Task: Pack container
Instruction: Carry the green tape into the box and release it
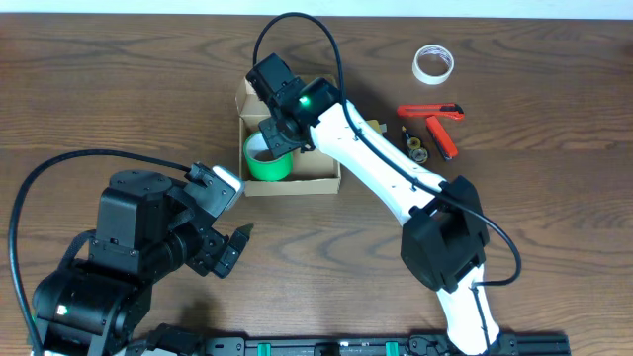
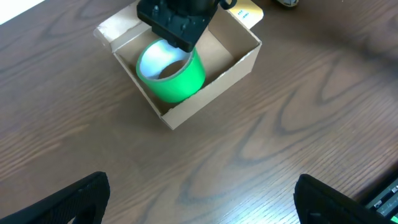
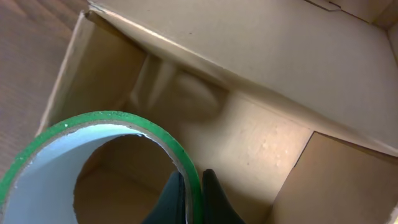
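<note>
1. The container point(image 1: 297, 185) is an open brown cardboard box. It sits on the wooden table point(image 1: 119, 79), a bit above the middle of the overhead picture.
2. The right gripper point(image 1: 280, 133) reaches down into the box. Its two black fingers point(image 3: 214, 199) pinch the wall of a green tape roll point(image 1: 267, 163), one finger inside the ring and one outside.
3. The roll is tilted and sits in the left part of the box. I cannot tell if it touches the box floor.
4. In the right wrist picture, the lower left edge cuts off most of the roll. Only the finger tips show, at the bottom.
5. From overhead, the white right arm hides the top right part of the box. A yellow thing point(image 1: 376, 127) peeks out just beside the arm, and I cannot tell what it is.
6. The left gripper point(image 1: 232, 247) is at the lower left, well apart from the box. Its fingers point(image 2: 78, 202) are wide apart and hold nothing. Only their dark tips show in the bottom corners of the left wrist picture.
7. In the upper right of the overhead picture lies a white tape roll point(image 1: 433, 64). Below it are two red cutters point(image 1: 430, 112). Beside them are some small round things point(image 1: 415, 148), too small to make out.
</note>
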Robot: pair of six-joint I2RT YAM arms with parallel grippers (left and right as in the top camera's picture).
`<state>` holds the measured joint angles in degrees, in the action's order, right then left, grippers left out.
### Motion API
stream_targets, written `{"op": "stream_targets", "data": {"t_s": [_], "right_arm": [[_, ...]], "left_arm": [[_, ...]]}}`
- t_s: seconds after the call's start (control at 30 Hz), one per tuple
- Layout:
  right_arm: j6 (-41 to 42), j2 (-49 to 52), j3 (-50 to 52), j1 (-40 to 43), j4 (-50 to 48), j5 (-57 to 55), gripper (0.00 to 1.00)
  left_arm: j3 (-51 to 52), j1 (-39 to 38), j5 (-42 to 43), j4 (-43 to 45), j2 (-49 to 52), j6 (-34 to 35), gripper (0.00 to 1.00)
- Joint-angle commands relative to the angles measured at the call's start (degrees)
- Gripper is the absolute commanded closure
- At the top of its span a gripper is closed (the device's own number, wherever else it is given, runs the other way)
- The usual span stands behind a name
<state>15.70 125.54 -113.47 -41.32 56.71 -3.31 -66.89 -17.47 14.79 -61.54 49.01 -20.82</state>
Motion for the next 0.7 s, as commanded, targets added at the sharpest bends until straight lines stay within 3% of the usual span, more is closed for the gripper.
{"op": "stream_targets", "data": {"t_s": [0.0, 0.47, 0.57, 0.67], "right_arm": [[1.0, 1.6, -0.1, -0.6, -0.9, -1.4, 0.99], [1.0, 4.7, -0.1, -0.8, -3.8, -1.2, 0.99], [1.0, 5.0, -0.1, -0.8, -3.7, -1.2, 0.64], [1.0, 5.0, -0.1, -0.8, -3.9, -1.2, 0.61]], "left_arm": [[-0.9, -0.1, -0.4, -0.2, -0.1, -0.4, 0.05], [-0.9, -0.1, -0.4, -0.2, -0.1, -0.4, 0.05], [-0.9, -0.1, -0.4, -0.2, -0.1, -0.4, 0.05], [-0.9, -0.1, -0.4, -0.2, -0.1, -0.4, 0.05]]}}
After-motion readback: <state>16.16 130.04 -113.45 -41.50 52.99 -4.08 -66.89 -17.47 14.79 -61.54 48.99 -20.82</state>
